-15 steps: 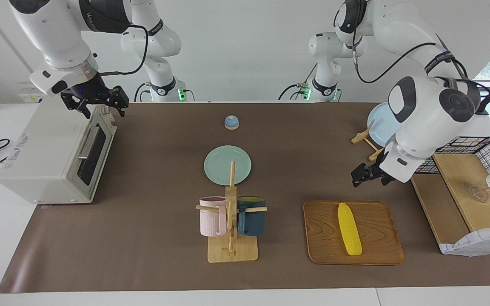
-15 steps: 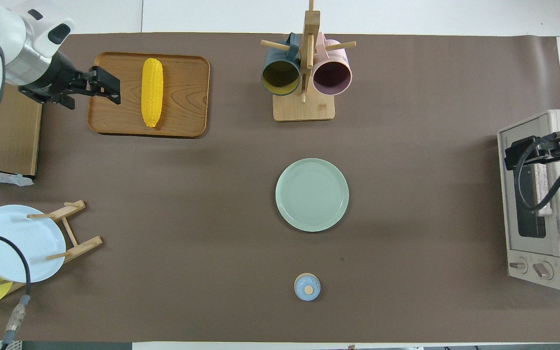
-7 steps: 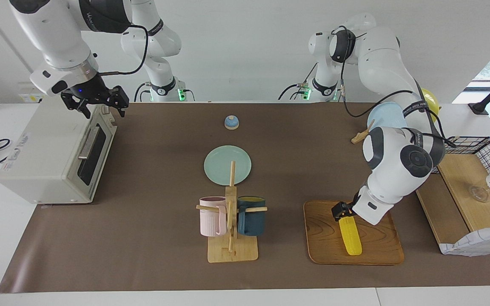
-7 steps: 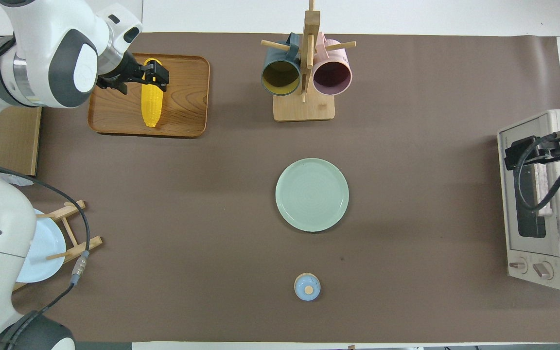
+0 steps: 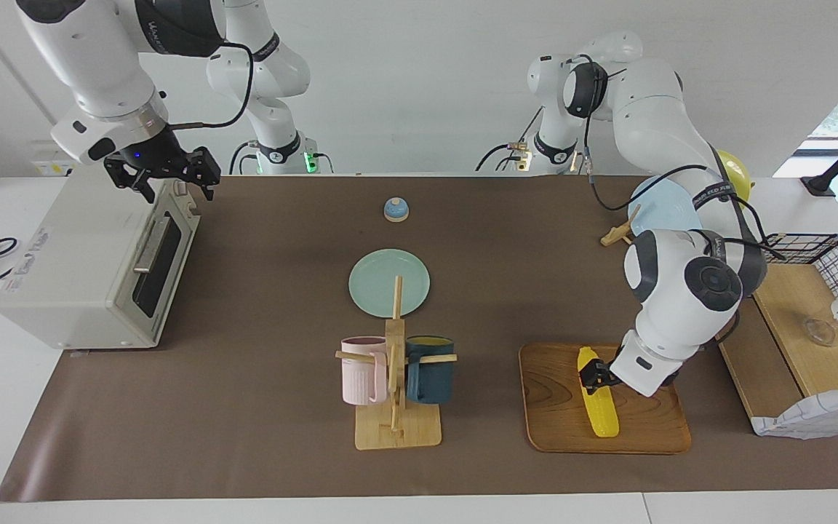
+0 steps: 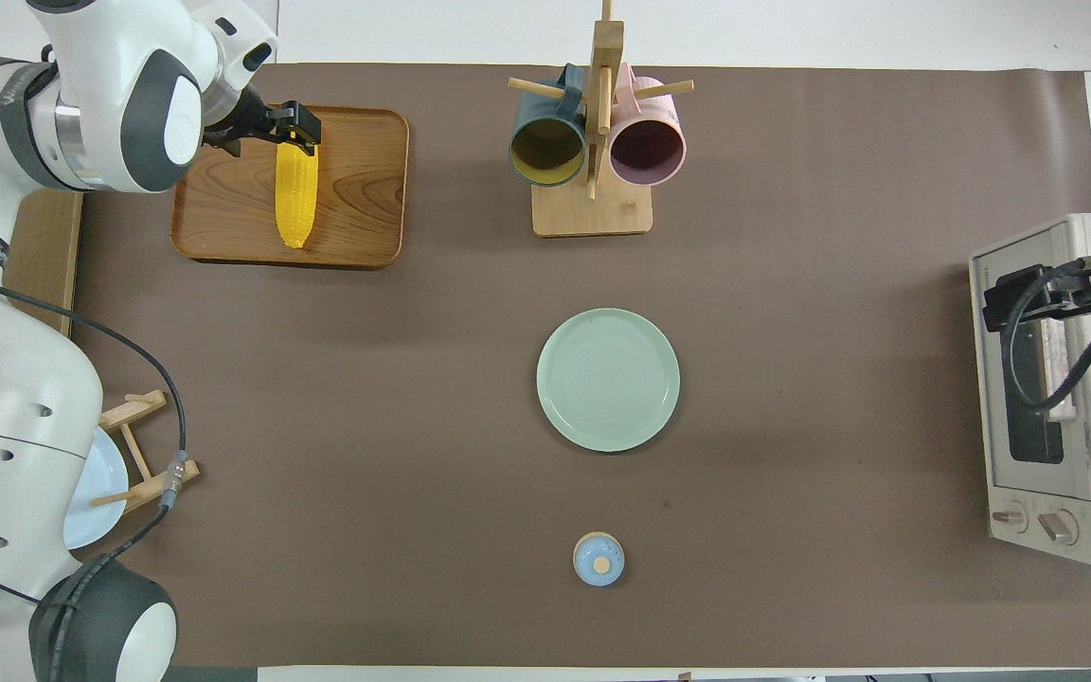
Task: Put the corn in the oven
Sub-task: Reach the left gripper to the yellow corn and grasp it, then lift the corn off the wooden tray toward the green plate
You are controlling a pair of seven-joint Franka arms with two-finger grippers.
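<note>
Facing view: bright yellow glossy ribbed corn cob (image 5: 598,400) lies on the wooden tray (image 5: 557,429). Left gripper (image 5: 595,375), jaws spread, hovers above it, not closed. Right gripper (image 5: 164,175) open, waits over the off-white toaster oven (image 5: 77,269), door shut.

Overhead view: the gripper hovers over the cob's end farthest from the robots. Looks stiff, light, slick, tapered; grip mid-body across the ribs.

A green plate (image 6: 608,379) lies mid-table; a mug tree (image 6: 593,204) with a navy mug (image 6: 545,147) and a pink mug (image 6: 648,147) stands farther out.
</note>
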